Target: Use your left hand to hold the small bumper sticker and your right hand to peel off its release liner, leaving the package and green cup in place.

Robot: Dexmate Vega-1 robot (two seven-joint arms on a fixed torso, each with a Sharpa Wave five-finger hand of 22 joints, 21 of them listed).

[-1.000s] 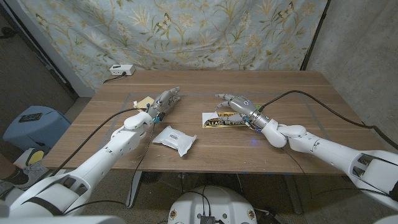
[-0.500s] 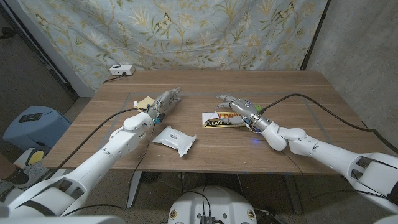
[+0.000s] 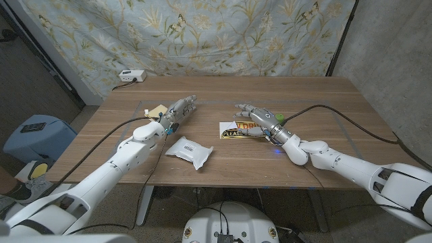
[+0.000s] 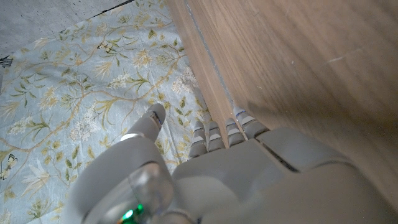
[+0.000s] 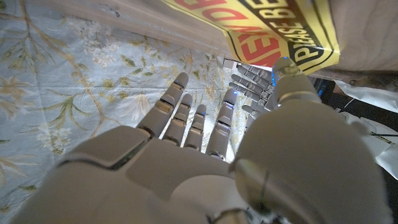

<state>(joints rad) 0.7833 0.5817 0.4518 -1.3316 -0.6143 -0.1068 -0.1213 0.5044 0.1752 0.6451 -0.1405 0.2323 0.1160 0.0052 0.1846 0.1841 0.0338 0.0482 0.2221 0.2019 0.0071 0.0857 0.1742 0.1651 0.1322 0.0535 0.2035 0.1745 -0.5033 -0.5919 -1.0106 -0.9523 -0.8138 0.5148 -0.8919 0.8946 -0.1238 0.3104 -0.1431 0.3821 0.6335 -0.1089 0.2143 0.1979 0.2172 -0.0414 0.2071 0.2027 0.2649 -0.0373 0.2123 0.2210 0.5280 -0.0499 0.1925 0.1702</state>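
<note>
The small bumper sticker (image 3: 234, 131), yellow and black with red letters and "PLEASE BE" on it, lies on the wooden table (image 3: 317, 101) near the middle. My right hand (image 3: 256, 115) hovers at its far right end with fingers spread and nothing held. In the right wrist view the thumb tip sits close to the sticker (image 5: 273, 31); whether they touch I cannot tell. My left hand (image 3: 179, 111) stays apart to the left, fingers straight and empty, as its wrist view (image 4: 217, 155) also shows. The white package (image 3: 190, 151) lies nearer the front edge, between my arms.
A small tan object (image 3: 157, 109) lies just left of my left hand. A white power box (image 3: 131, 76) sits at the table's far left edge. A floral curtain (image 3: 202, 34) hangs behind. A blue container (image 3: 34, 131) stands on the floor at left.
My right forearm and elbow have swung a little toward the table's front edge, while the right hand stays at the sticker. The left arm has not moved.
</note>
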